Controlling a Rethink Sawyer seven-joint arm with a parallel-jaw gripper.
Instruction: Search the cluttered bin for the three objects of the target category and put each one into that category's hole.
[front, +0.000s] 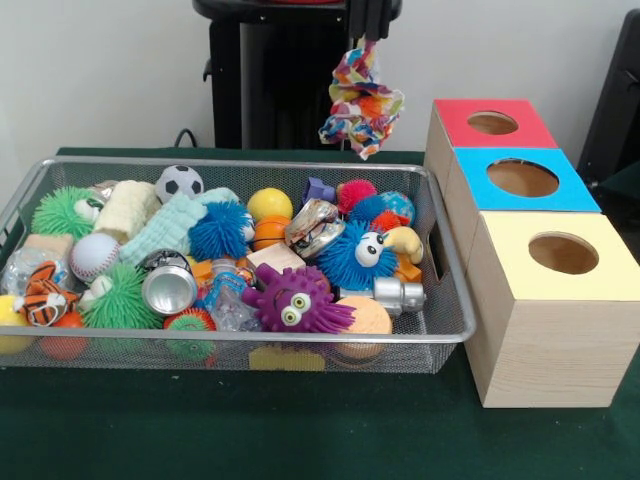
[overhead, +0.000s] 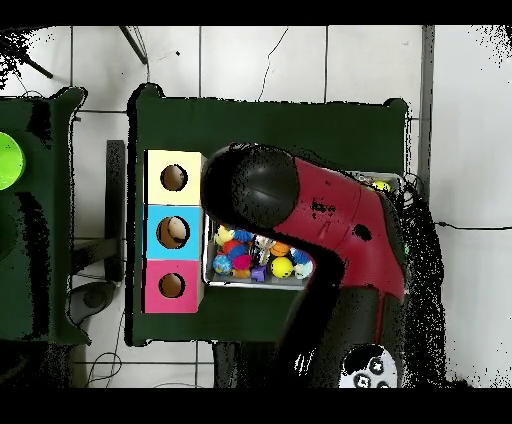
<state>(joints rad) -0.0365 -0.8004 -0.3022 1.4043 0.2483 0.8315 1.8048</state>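
Black gripper (front: 368, 35) hangs high up, pinched tight on a rag toy (front: 362, 103) of many colours that dangles above the front right part of the wire bin (front: 445, 290). Beside the bin stand three wooden boxes, each with a round hole: red box (front: 494, 124), blue box (front: 524, 180) and yellow box (front: 560, 256). Balls and fuzzy toys fill the bin, like a purple monster (front: 293, 300) and a soccer ball (front: 179, 182).

Our gripper (front: 368, 35), lowered from above, its fingers closed on a multicoloured fabric scrunchie (front: 362, 103) hanging beneath; red arm (overhead: 340, 225) overhead
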